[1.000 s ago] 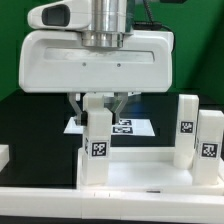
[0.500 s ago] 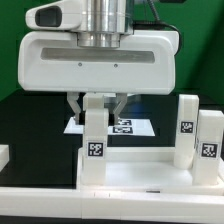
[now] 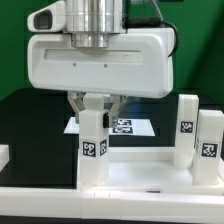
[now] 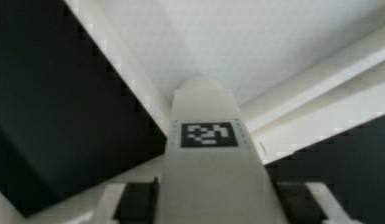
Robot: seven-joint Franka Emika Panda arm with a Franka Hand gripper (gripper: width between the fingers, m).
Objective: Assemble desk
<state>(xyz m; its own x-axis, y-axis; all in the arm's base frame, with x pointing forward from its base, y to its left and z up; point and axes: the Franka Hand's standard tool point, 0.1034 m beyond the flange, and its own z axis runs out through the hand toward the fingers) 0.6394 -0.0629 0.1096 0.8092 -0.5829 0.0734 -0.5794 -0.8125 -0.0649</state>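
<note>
The desk panel (image 3: 140, 172), white with a raised rim, lies across the front of the exterior view. A white square-section leg (image 3: 92, 148) with a black-and-white tag stands upright on its near-left corner. My gripper (image 3: 93, 106) is shut on the top of this leg, straight above it. In the wrist view the leg (image 4: 214, 165) runs down between my two fingers (image 4: 136, 205), with the panel (image 4: 260, 40) beyond it. Two more tagged legs (image 3: 187, 130) (image 3: 209, 146) stand upright at the panel's right side.
The marker board (image 3: 128, 127) lies on the black table behind the held leg. A small white part (image 3: 3, 155) sits at the exterior view's left edge. A green wall is at the back.
My hand has stayed in the same place but has turned a good way. The held leg's tag has drifted a little to the left. The other legs have not moved.
</note>
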